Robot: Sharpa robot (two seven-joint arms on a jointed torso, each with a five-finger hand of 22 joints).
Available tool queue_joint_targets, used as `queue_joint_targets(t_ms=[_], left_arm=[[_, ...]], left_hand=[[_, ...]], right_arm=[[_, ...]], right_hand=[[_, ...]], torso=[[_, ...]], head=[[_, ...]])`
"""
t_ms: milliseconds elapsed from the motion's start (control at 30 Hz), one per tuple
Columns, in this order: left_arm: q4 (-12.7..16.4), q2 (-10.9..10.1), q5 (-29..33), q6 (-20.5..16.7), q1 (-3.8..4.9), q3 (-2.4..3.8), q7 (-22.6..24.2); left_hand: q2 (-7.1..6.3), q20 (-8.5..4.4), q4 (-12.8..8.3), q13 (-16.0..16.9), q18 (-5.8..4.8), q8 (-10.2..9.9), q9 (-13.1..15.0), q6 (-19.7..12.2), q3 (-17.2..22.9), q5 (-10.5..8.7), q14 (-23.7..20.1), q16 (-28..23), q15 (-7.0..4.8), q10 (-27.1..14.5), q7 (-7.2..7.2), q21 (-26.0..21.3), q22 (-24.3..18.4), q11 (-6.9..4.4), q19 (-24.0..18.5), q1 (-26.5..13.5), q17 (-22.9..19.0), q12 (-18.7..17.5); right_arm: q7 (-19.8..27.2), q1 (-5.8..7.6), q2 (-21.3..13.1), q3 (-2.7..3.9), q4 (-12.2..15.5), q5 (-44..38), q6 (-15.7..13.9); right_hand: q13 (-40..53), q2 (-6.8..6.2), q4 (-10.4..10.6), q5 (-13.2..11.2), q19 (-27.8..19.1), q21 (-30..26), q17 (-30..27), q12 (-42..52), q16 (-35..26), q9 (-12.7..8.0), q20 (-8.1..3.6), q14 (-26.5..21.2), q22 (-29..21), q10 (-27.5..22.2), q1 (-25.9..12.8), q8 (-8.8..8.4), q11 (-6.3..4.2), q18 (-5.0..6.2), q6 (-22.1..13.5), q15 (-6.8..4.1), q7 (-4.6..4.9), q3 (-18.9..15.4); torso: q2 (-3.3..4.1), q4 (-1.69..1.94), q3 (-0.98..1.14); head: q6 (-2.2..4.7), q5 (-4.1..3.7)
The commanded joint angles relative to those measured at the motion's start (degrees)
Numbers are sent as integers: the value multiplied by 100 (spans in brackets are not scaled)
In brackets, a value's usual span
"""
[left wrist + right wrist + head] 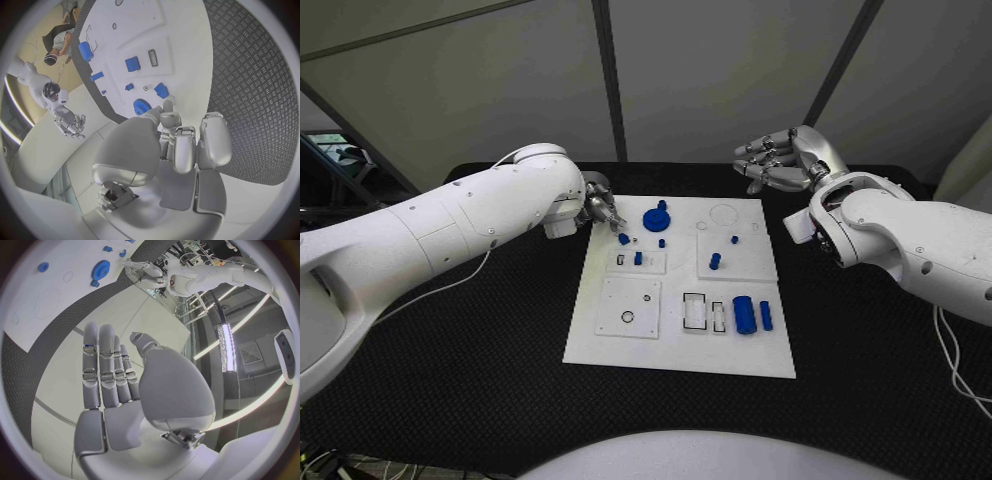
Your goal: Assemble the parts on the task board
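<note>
Task board [678,350] lies mid-table, blue parts [744,313] on it. Left hand [599,203] at its far-left corner — fingers curled, grasp unclear. Right hand [783,160] raised beyond the far-right corner — released, holding nothing.

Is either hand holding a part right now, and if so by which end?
Nothing is held. The left hand hovers by the blue toothed gear at the white task board's far edge, fingers empty; the right hand is raised, fingers apart.

task board [678,345] lies mid-table [473,380], parts [744,313] on it, gear [656,216] at its far edge.
</note>
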Motion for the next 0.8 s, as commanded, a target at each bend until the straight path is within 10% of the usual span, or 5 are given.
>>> queue_joint_targets(t_ms=[33, 267, 367, 600, 800], left_arm=[[5, -7, 55, 0, 9, 1, 3], [65, -64, 58, -233, 9, -1, 127], [188, -163, 59, -560, 8, -4, 361], [566, -435, -7, -1061, -9, -64, 899], [860, -601, -466, -1304, -38, -149, 1200]], left_hand=[[-36, -10, 54, -15, -341, 2, 0, -41, -12, -33, 543, 5, -16, -5, -13, -9, 123, 27, 15, -85, 1294, -26], [-400, 29, 214, -300, -323, -108, -61, -142, -292, -61, 514, -49, 39, -211, 79, -107, 57, 103, -35, -422, 1215, -229], [-555, 128, 176, -1271, -185, -401, -239, -507, -441, -48, 281, -436, 167, -1036, 251, -747, -470, 266, -418, -357, 676, -1032], [-750, 297, -147, -1543, 72, -776, -560, -937, -457, -48, -343, -1260, 345, -1606, 440, -2033, -1460, 446, -1254, 222, -369, -1397], [-831, 352, -241, -1659, 89, -906, -742, -956, -488, -48, -380, -1275, 382, -1625, 480, -2135, -1512, 478, -1289, 416, -412, -1408]], right_arm=[[16, 9, -1, 3, 5, 1, 20], [14, 9, -11, 3, 7, 1, 23], [11, 9, -18, 3, 7, 1, 26], [7, 9, -33, 3, 4, 1, 30], [2, 9, -37, 3, 1, 1, 31]], right_hand=[[-9, 15, 25, 28, -5, -20, 5, 22, -36, 3, 21, 13, -10, -26, -26, 23, -5, 66, -38, 33, -14, 10], [-9, 15, 25, 28, -5, -20, 5, 22, -36, 3, 21, 13, -10, -26, -26, 23, -5, 66, -38, 33, -14, 10], [-9, 15, 25, 28, -5, -20, 5, 22, -36, 3, 21, 13, -10, -26, -26, 23, -5, 66, -38, 33, -14, 10], [-12, 18, 29, 28, -3, -27, 7, 25, -38, 3, 22, 11, -14, -30, -31, 25, -4, 66, -41, 35, -12, 11], [-12, 18, 29, 28, -3, -27, 7, 25, -38, 3, 22, 11, -14, -30, -31, 25, -4, 66, -41, 35, -12, 11]], torso=[[2, -4, 0], [0, -5, -1], [-3, -2, 3], [-3, 2, 0], [-1, 1, 0]], head=[[-8, 3], [12, 1], [1, -9], [22, -21], [22, -4]])
